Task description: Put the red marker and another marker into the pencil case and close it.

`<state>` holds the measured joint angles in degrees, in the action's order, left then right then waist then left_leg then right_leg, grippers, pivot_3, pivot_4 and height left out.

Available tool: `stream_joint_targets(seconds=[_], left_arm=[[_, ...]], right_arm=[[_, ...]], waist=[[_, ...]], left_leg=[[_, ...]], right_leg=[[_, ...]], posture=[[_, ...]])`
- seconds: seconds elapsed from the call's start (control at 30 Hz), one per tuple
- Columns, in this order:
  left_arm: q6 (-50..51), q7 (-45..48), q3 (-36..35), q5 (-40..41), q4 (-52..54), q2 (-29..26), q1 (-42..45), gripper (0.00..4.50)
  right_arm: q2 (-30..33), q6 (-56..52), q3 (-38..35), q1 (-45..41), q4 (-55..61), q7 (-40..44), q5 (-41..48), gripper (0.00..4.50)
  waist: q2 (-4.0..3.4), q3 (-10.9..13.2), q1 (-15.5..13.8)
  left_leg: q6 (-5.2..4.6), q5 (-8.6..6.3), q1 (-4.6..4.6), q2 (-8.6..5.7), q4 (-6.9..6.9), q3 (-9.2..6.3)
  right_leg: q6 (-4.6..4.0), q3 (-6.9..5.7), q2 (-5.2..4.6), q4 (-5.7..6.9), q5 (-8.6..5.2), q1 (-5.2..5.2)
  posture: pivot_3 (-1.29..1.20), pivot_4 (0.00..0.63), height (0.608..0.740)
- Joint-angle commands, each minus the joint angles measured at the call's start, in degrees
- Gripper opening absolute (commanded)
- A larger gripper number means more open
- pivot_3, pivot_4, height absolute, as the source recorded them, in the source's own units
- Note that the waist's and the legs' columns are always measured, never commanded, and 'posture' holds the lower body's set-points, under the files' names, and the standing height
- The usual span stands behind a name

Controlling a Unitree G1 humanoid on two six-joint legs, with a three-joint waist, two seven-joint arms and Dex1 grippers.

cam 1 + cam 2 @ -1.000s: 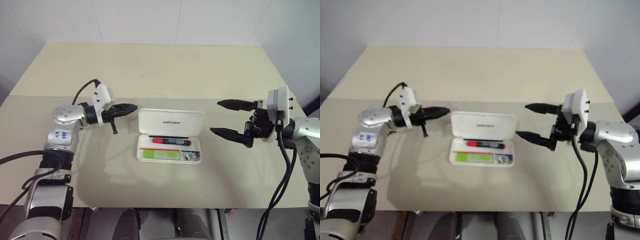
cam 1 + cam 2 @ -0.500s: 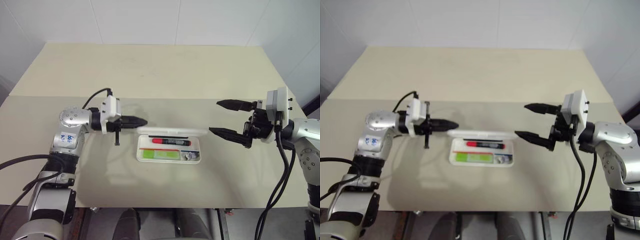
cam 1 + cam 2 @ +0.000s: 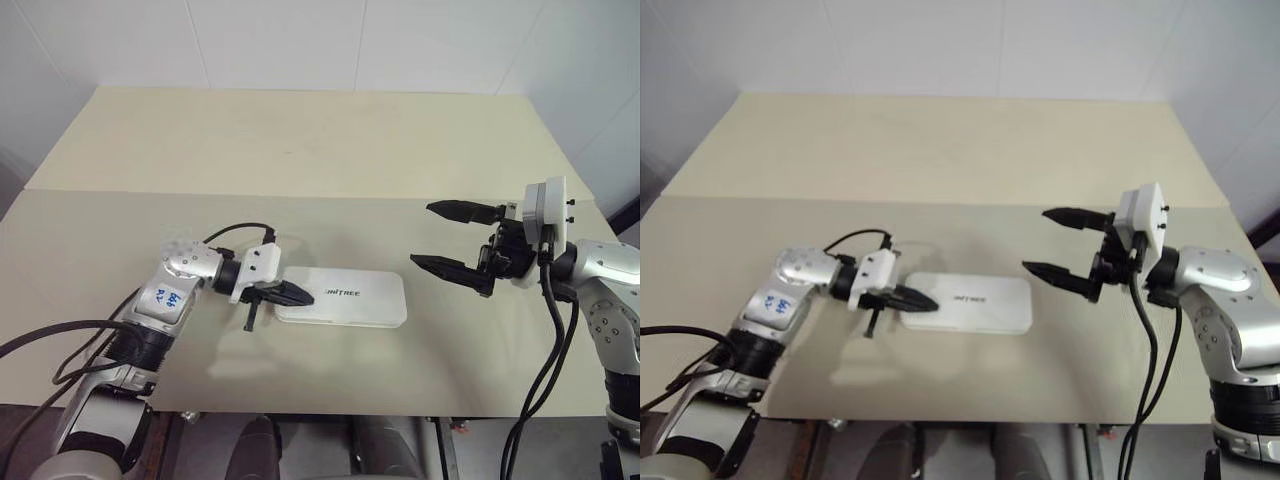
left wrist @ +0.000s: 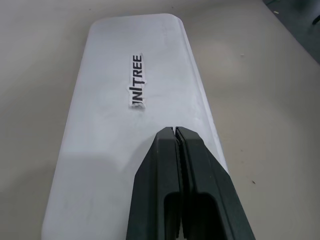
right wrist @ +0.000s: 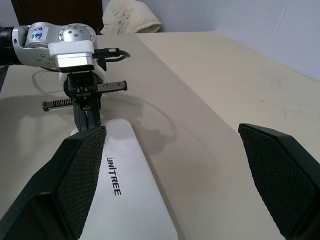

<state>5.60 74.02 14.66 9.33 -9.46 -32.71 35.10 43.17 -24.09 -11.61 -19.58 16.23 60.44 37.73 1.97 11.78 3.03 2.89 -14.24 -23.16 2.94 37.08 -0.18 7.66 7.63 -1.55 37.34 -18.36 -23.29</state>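
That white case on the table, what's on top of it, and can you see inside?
On the pencil case, the shut left gripper rests its tips on the lid's end beside the printed logo. The lid is down flat, so whatever is inside is covered.

white pencil case [image 3: 345, 297] with dark logo, beige table [image 3: 300, 150]

The pencil case [image 3: 342, 297] lay flat with its lid down, so nothing inside it could be seen. The left end effector [image 3: 298, 294] covered the case's left end. Its near end ran off the left wrist view.
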Motion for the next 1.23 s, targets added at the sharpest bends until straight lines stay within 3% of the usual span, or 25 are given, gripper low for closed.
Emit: stream_joint_targets(seconds=[0.03, 0.2, 0.4, 0.53, 0.73, 0.9, 1.23], left_arm=[[2.1, -1.3, 2.3, -2.3, 1.2, 0.2, -1.1, 0.04], [6.1, -2.1, -3.7, 5.2, 5.2, 0.9, -1.6, 0.04], [8.6, -1.9, -13.2, 13.2, 10.0, -2.3, -4.1, 0.04], [10.4, -3.4, -19.4, 16.2, 13.7, -6.0, -7.2, 0.90], [11.9, -5.8, -27.8, 18.6, 14.0, -11.5, -10.8, 2.82], [13.6, -7.2, -29.5, 20.2, 14.9, -12.7, -11.9, 4.49], [12.5, -10.8, -29.8, 20.5, 17.4, -12.0, -12.5, 4.49]], right_arm=[[-0.5, 0.3, -1.0, 0.7, 2.9, -0.8, 1.4, 4.50], [-1.0, 0.6, -0.8, 1.3, 2.8, -0.7, 1.1, 4.50], [-0.3, 0.0, -1.0, 0.3, 0.7, 1.0, 1.8, 4.50], [0.1, 1.1, -1.3, -0.5, -0.6, 2.2, 1.4, 4.50], [-0.4, 3.2, -1.6, -1.7, -3.1, 3.0, 0.5, 4.50], [0.5, 6.4, 0.3, -1.8, -5.8, 6.2, -2.6, 4.50], [-0.5, 11.8, 3.7, -5.5, -12.2, 10.6, -7.0, 4.50]], waist=[[0.00, 0.0, 0.0], [0.00, 0.0, 0.2], [0.01, 0.0, 0.4], [0.01, 0.0, 0.3], [0.06, 0.0, 0.3], [0.07, 0.0, 0.2], [0.08, 0.1, 0.3]], left_leg=[[0.00, 0.00, 0.00, -0.01, 0.00, 0.00], [0.00, 0.00, 0.01, -0.01, 0.00, 0.00], [0.00, 0.00, -0.02, 0.00, -0.07, 0.00], [0.00, 0.00, -0.02, 0.02, -0.11, 0.01], [0.00, -0.01, -0.03, 0.01, -0.11, 0.03], [0.01, -0.02, -0.04, 0.01, -0.14, 0.03], [0.12, -0.09, -0.06, 0.04, -0.24, 0.09]], right_leg=[[0.01, 0.02, 0.00, 0.00, 0.01, 0.00], [0.02, 0.03, 0.00, 0.01, 0.01, -0.01], [0.01, 0.02, 0.01, 0.01, 0.00, -0.08], [0.00, 0.03, -0.01, -0.02, 0.00, -0.09], [0.00, 0.02, -0.03, -0.10, 0.00, -0.08], [0.01, 0.01, -0.05, -0.22, 0.00, -0.05], [0.02, 0.02, -0.06, -0.36, 0.02, -0.08]], posture=[[0.00, 0.150, 0.740], [0.00, 0.150, 0.740], [0.00, 0.150, 0.740], [0.00, 0.150, 0.740], [0.00, 0.150, 0.740], [0.00, 0.150, 0.740], [0.00, 0.150, 0.740]])
